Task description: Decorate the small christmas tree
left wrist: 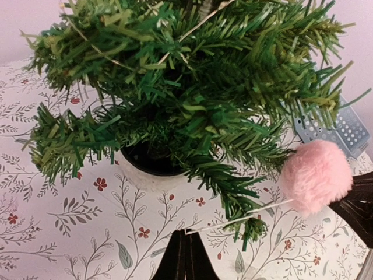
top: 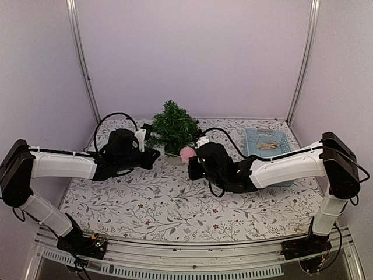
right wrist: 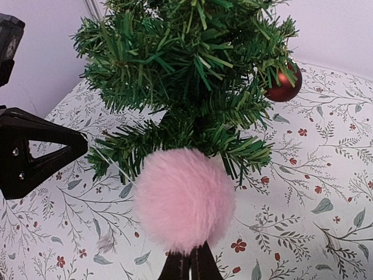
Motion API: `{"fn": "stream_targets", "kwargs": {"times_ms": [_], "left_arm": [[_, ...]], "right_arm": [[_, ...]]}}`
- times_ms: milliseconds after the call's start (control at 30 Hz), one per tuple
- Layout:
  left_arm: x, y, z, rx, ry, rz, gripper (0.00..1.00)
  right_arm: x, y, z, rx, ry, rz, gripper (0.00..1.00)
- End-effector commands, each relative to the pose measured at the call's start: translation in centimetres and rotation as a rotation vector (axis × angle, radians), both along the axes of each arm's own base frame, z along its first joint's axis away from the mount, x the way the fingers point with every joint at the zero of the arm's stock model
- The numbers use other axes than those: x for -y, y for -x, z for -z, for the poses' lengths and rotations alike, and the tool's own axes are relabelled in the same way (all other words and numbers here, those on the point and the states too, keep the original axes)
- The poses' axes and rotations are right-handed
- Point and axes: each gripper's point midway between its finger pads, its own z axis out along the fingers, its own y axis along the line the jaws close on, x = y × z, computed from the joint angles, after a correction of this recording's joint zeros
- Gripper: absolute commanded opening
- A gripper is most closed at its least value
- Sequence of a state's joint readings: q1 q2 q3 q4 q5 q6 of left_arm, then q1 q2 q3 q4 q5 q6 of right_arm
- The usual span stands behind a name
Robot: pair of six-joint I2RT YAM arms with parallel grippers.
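Note:
The small christmas tree (top: pixel 173 125) stands at the back middle of the table, its bushy green branches (left wrist: pixel 192 87) spreading over a white pot (left wrist: pixel 148 169). A fluffy pink pompom (top: pixel 187 153) hangs low at the front of the tree (right wrist: pixel 186 70). My right gripper (right wrist: pixel 189 259) is shut on the bottom of the pompom (right wrist: pixel 183 198). A thin white string (left wrist: pixel 245 216) runs from the pompom (left wrist: pixel 316 175) over a low branch to my left gripper (left wrist: pixel 186 242), which is shut on its end. A red bauble (right wrist: pixel 284 87) hangs on the tree's right side.
A light blue basket (top: pixel 267 143) with a few pale pieces in it sits at the back right, behind my right arm. The table wears a floral cloth (top: pixel 169 204). White walls close in at the back and on both sides.

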State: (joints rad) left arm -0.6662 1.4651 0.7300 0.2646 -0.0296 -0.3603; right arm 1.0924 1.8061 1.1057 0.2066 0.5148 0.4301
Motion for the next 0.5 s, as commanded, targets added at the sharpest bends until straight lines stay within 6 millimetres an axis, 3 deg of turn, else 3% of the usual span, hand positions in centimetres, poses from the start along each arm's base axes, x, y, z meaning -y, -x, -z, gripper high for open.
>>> {"fn": "stream_targets", "kwargs": {"times_ms": [0, 67, 333, 467], "left_arm": [[-1.0, -0.7, -0.2, 0.009, 0.018, -0.036, 0.0], [-0.4, -0.7, -0.5, 0.012, 0.028, -0.009, 0.0], [2.0, 0.1, -0.5, 0.004, 0.07, 0.094, 0.0], [2.7, 0.4, -0.4, 0.005, 0.075, 0.117, 0.0]], "right_arm": [[0.8, 0.2, 1.4, -0.022, 0.042, 0.017, 0.0], [0.3, 0.3, 1.2, -0.025, 0.033, -0.006, 0.0], [0.0, 1.0, 0.0, -0.01, -0.005, -0.055, 0.3], [0.3, 1.3, -0.9, 0.013, -0.023, -0.071, 0.36]]}}
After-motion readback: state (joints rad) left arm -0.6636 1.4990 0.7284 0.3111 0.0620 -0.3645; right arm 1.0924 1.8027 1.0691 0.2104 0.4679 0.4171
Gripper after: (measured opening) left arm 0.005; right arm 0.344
